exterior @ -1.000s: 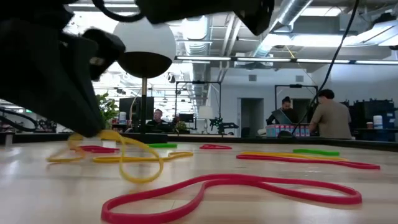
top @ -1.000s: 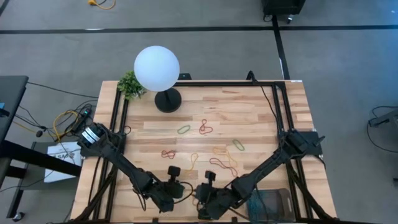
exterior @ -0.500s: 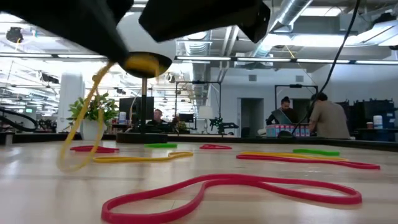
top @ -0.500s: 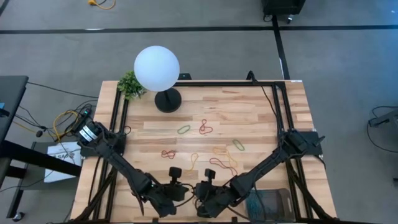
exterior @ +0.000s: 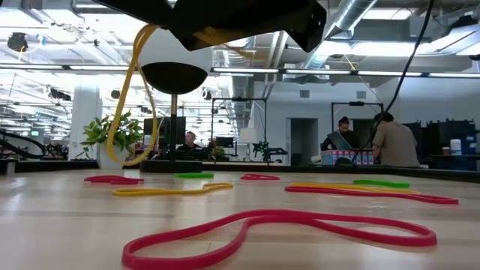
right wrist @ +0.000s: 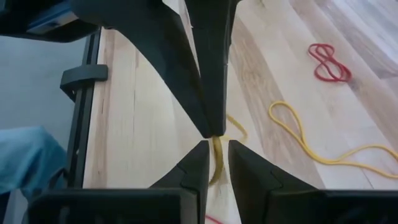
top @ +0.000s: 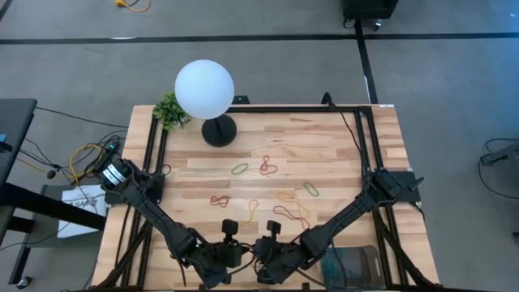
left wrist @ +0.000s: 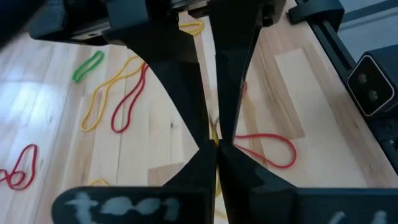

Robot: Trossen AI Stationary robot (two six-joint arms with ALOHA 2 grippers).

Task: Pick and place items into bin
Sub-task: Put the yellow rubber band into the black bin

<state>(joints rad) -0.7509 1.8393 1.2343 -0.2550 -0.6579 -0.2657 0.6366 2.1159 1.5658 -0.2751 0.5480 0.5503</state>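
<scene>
My left gripper [top: 229, 229] is shut on a yellow rubber band [exterior: 126, 112] near the table's near edge and holds it off the wood. My right gripper [top: 274, 233] hovers beside it, part open, with a yellow strand [right wrist: 214, 163] between its fingertips. Other bands lie flat on the table: green [top: 240, 169], red [top: 267, 166], green [top: 310, 189], red [top: 219, 200], yellow [top: 253, 209] and a red and yellow tangle [top: 290, 213]. The dark mesh bin [top: 354, 264] stands at the near right corner. My left gripper pinches the yellow band's upper end [left wrist: 216, 132] between its two fingertips. The band hangs slack below as a long loop [exterior: 112, 150], clear of the table. My right gripper has a yellow strand [right wrist: 215, 152] between its parted fingertips; the fingers hide how much it has. A curl [right wrist: 236, 129] shows beside them.
A white globe lamp [top: 204, 88] on a black base and a small green plant [top: 170, 109] stand at the far left. Black frame rails [top: 154, 162] run along both table sides. People stand in the room beyond the table [exterior: 394, 142].
My left gripper has risen from the table with the yellow band. The band trailed from the gripper a second ago with its lower end on the table. It now hangs clear as a long loop.
</scene>
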